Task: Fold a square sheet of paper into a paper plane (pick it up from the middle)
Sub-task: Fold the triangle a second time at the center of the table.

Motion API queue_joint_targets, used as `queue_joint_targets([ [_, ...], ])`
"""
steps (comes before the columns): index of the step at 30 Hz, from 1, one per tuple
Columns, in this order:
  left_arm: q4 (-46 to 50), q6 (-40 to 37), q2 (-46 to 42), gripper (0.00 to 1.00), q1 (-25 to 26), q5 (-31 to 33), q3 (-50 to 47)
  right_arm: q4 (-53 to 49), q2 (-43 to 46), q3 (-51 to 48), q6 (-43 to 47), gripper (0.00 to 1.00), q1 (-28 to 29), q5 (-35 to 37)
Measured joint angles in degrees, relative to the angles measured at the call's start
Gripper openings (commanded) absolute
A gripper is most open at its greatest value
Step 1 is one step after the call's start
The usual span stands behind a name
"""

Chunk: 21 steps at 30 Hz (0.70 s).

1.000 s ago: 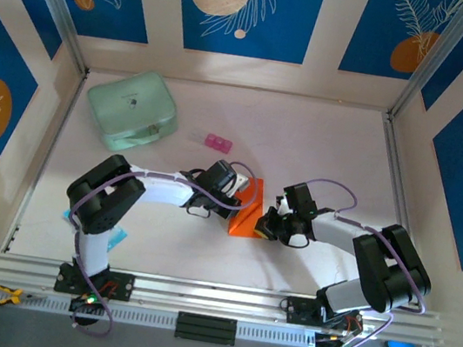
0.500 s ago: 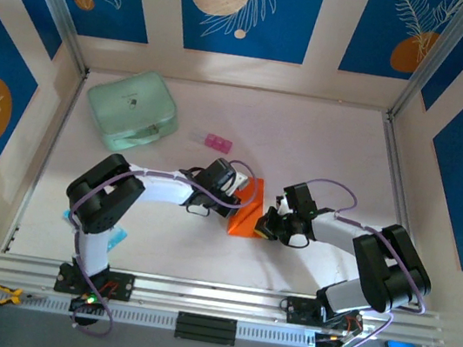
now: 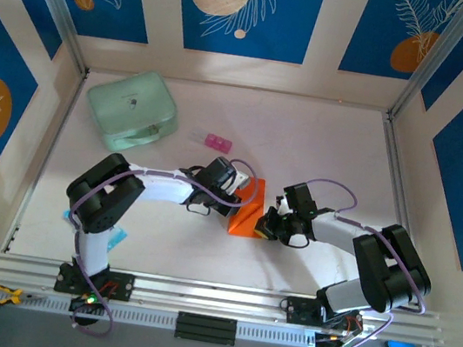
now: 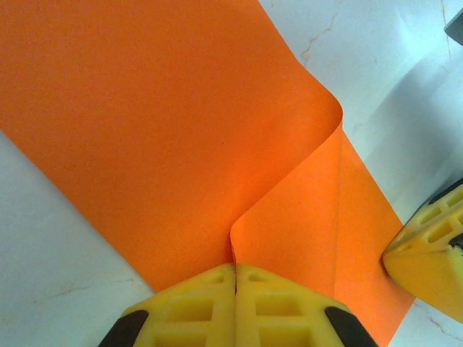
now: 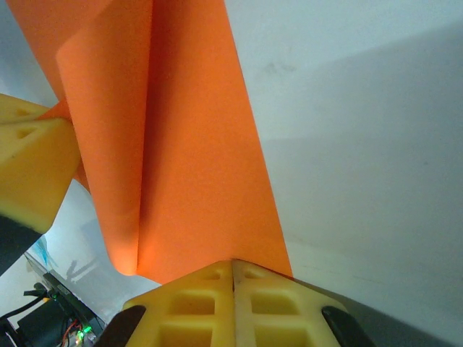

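The square sheet of paper point(image 3: 250, 213) is bright orange and lies partly folded on the white table between both arms. In the left wrist view a raised flap of the sheet point(image 4: 145, 108) curls over and runs into the seam of my left gripper point(image 4: 236, 269), which is shut on its edge. My left gripper point(image 3: 236, 202) sits at the sheet's left side. My right gripper point(image 3: 264, 224) is at the sheet's right edge. Its yellow fingers are shut point(image 5: 233, 264), with the tips down on the near edge of the flat part of the sheet point(image 5: 195, 144).
A mint-green case point(image 3: 132, 108) stands at the back left. A small pink block point(image 3: 217, 143) lies just behind the left gripper. Patterned blue walls close the table on three sides. The rail with both arm bases point(image 3: 212, 295) runs along the near edge.
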State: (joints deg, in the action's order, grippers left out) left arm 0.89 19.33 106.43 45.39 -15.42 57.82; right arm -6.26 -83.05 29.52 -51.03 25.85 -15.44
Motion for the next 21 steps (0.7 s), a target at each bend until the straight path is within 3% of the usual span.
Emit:
queue_joint_targets([
  [21, 0.02, -0.44, 1.44, 0.05, -0.39, -0.87, 0.85, -0.02, 0.00, 0.00, 0.02, 0.07, 0.00, -0.02],
])
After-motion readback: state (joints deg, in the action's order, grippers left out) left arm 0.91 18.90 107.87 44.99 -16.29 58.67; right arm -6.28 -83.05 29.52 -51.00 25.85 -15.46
